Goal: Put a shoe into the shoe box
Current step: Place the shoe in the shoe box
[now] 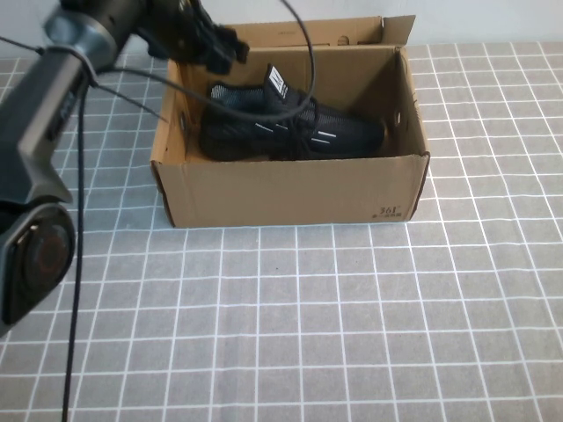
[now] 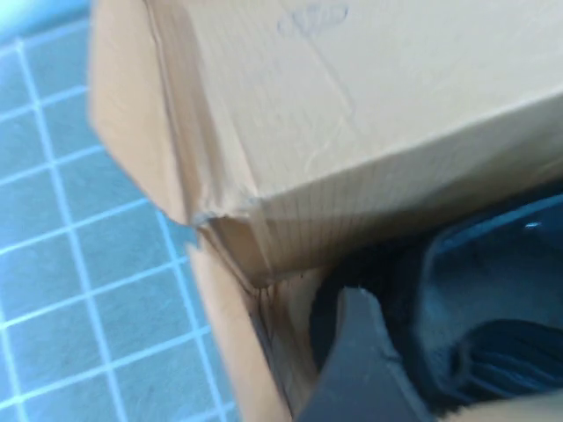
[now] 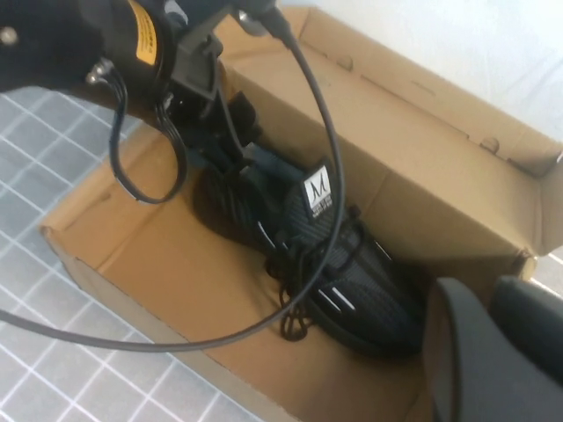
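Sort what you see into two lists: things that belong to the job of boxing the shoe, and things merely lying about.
Belongs to the job:
- shoe, lying inside the box
- shoe box
- left pincer, over the shoe's heel end
- right pincer, hovering by the box

Lying about:
- only the checked table cover

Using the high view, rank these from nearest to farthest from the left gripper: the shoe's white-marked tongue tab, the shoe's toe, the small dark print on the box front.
From the left gripper, over the brown cardboard shoe box's back left:
1. White-marked tongue tab, just right.
2. Black mesh shoe's toe, box's right end.
3. Small dark print, lower right front corner.
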